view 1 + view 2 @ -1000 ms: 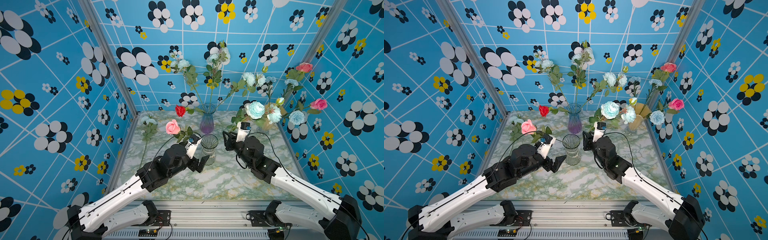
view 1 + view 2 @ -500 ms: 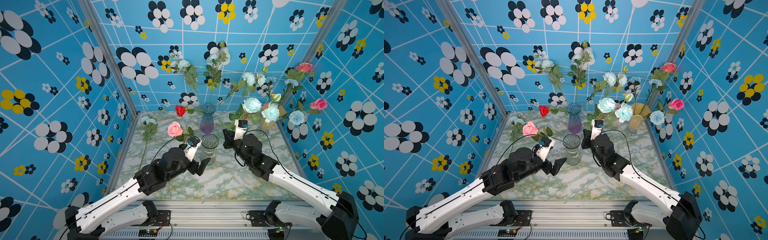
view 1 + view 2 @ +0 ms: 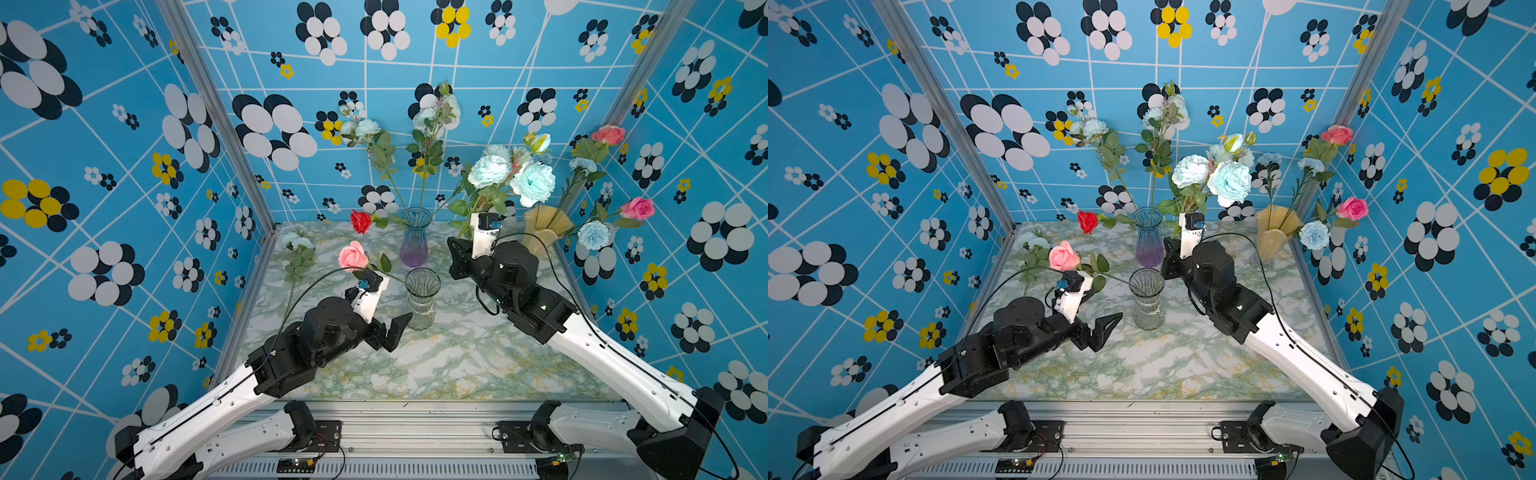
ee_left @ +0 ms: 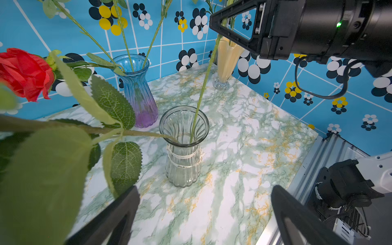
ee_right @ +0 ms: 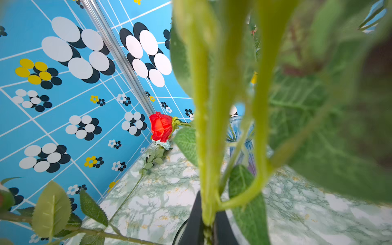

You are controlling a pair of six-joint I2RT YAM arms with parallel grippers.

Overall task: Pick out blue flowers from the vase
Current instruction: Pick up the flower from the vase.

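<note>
— Two big blue flowers (image 3: 534, 183) on one stem (image 4: 204, 89); where's its foot?
— Down in the clear vase (image 3: 422, 297); I judge the pull-out hardly begun. My right fingers (image 5: 193, 223) pinch the stem, left fingers (image 4: 118, 214) gape wide, empty. Next I'd lift straight up to clear the rim.

Behind the centre vase (image 3: 422, 299) stands a taller vase (image 3: 414, 245); back-right a flared vase (image 3: 540, 232); back-left (flat on the table (image 3: 457, 361)) a loose flower (image 3: 298, 243).
</note>
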